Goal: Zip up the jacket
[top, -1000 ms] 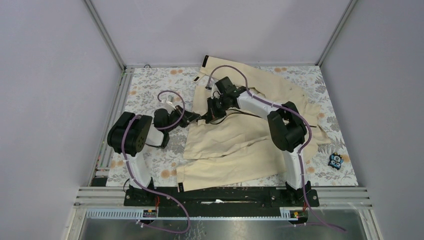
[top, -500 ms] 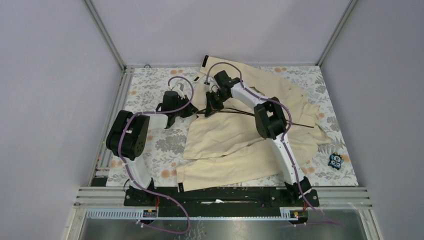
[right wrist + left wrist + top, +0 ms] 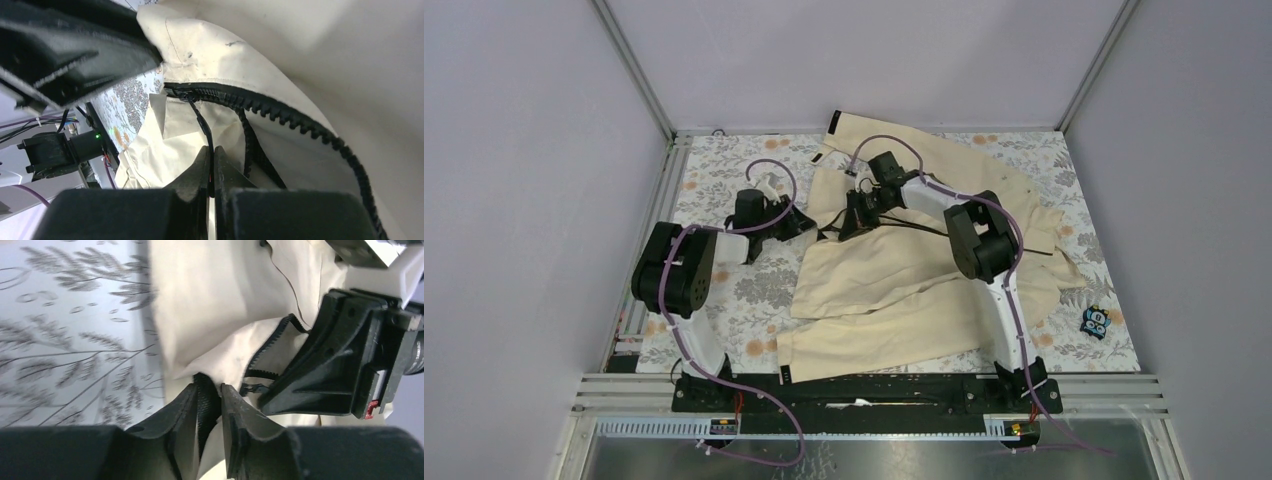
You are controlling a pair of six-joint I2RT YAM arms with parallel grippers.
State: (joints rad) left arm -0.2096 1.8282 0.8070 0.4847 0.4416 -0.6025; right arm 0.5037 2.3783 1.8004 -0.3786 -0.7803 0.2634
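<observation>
The cream-beige jacket (image 3: 894, 270) lies spread over the middle and right of the floral table, its dark zipper (image 3: 964, 236) running across the front. My left gripper (image 3: 807, 226) (image 3: 208, 390) is slightly open at the jacket's left edge, with the black zipper tape (image 3: 206, 400) and cream fabric between its fingers. My right gripper (image 3: 854, 222) (image 3: 212, 152) is shut on the thin black zipper pull (image 3: 204, 125), which hangs from the slider (image 3: 181, 93) at the end of the toothed zipper (image 3: 300, 125). The two grippers sit close together at the jacket's left side.
A small blue and black object (image 3: 1096, 321) lies at the table's right edge. Metal frame rails run along the left (image 3: 649, 250) and near sides. Grey walls close the back and sides.
The right gripper has moved slightly lower with the pull. The left arm has swung further left and back, still at the jacket's edge. The zipper line stays taut.
</observation>
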